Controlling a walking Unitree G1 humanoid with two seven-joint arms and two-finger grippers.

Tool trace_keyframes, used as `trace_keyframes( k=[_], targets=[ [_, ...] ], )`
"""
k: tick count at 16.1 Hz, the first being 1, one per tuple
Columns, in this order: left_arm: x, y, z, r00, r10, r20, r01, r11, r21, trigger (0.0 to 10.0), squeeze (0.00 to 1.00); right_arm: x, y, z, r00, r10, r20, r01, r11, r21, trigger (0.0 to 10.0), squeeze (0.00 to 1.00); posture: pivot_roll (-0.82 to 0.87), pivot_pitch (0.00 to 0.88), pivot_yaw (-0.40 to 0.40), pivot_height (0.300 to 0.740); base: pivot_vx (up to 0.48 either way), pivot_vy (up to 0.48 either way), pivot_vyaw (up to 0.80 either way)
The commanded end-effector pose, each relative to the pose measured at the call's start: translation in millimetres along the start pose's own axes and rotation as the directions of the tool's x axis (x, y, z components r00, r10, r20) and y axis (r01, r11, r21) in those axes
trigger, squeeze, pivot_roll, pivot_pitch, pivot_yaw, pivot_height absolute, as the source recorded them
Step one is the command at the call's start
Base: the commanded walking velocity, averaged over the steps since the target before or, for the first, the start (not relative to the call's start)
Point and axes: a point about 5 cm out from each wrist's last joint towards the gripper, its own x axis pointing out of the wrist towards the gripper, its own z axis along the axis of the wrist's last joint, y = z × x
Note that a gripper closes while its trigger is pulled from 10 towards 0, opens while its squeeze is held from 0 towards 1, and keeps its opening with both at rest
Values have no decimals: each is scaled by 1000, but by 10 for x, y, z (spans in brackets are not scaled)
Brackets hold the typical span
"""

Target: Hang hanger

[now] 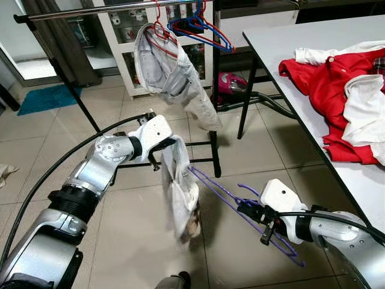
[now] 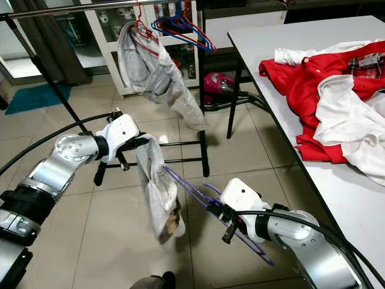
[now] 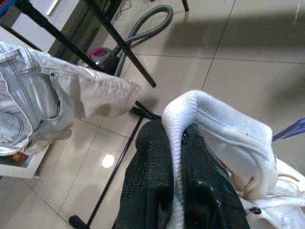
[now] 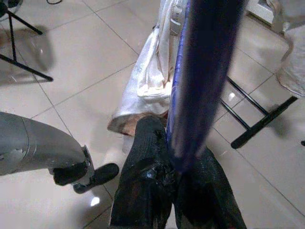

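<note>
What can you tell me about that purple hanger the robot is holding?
The purple hanger looks like thin plastic. It slants low above the tiled floor, one end tucked into the white garment, the other past the right end effector, whose black fingers are shut on it. The left end effector pinches the garment's top.

No legible text, labels, brands, numbers or signs anywhere. Items on the cabinet [image 1: 123, 36] shelves are too small and blurred to read. The patch on the red garment [image 2: 304, 84] can't be made out.
</note>
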Motion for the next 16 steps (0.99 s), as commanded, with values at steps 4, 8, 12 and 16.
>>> trace_keyframes(
  k=[4, 8, 12, 16],
  targets=[
    [-2, 80, 40, 1000, 19, 9, -19, 1000, 19, 10000, 0, -53, -159, -237, 973, -141, -182, 141, 990, -14, 10000, 0, 61, 111, 116, 740, 0, 0, 0],
    [34, 78, 58, 1000, 13, 16, -13, 1000, -19, 10000, 0, -139, -198, -344, 940, -205, -273, 210, 978, -10, 10000, 0, 60, 110, 124, 740, 0, 0, 0],
    [71, 46, 35, 1000, 20, -3, -20, 1000, -18, 10000, 0, -108, -52, -101, 993, -89, -77, 92, 995, 42, 10000, 0, 55, 108, 126, 740, 0, 0, 0],
    [88, 37, 104, 1000, 8, 28, -8, 1000, -22, 10000, 0, -11, -95, -47, 993, -100, -63, 103, 994, 47, 10000, 0, 55, 108, 126, 740, 0, 0, 0]
  ],
)
